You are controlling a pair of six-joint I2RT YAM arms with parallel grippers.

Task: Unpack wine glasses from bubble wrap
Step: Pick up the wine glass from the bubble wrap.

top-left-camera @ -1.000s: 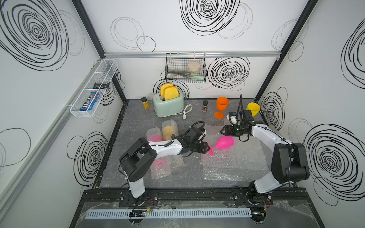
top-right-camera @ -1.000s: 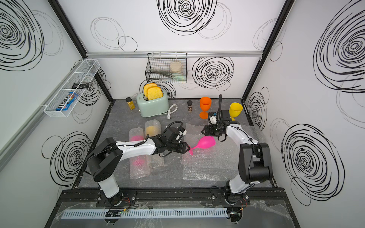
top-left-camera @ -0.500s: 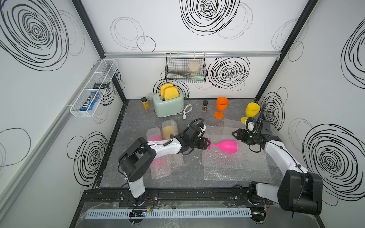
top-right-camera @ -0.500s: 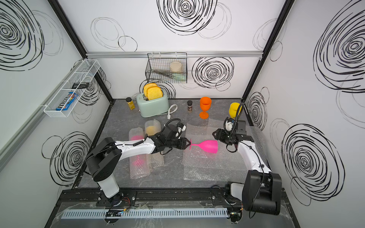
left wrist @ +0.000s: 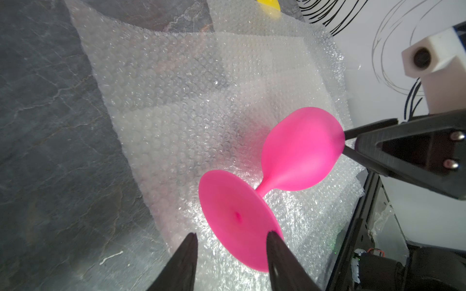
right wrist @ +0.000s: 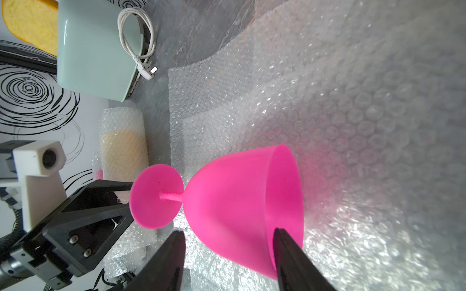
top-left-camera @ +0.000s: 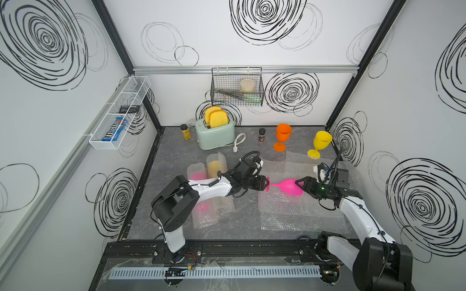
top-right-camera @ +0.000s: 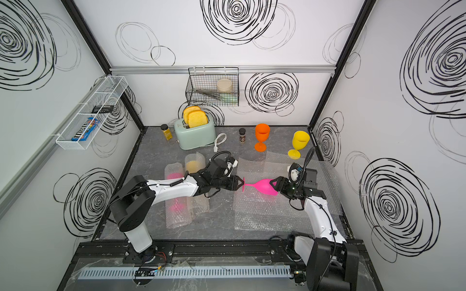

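So the left gripper [top-left-camera: 264, 184] is clamped on the foot of the pink goblet [top-left-camera: 290, 187], holding it sideways in the air over the flat bubble wrap sheets [top-left-camera: 302, 216]. The right gripper [top-left-camera: 301, 185] has one finger inside the bowl and one outside. Honestly can't tell if it's pinching. The orange goblet [top-left-camera: 283, 134] and yellow goblet [top-left-camera: 321, 141] stand upright at the back.
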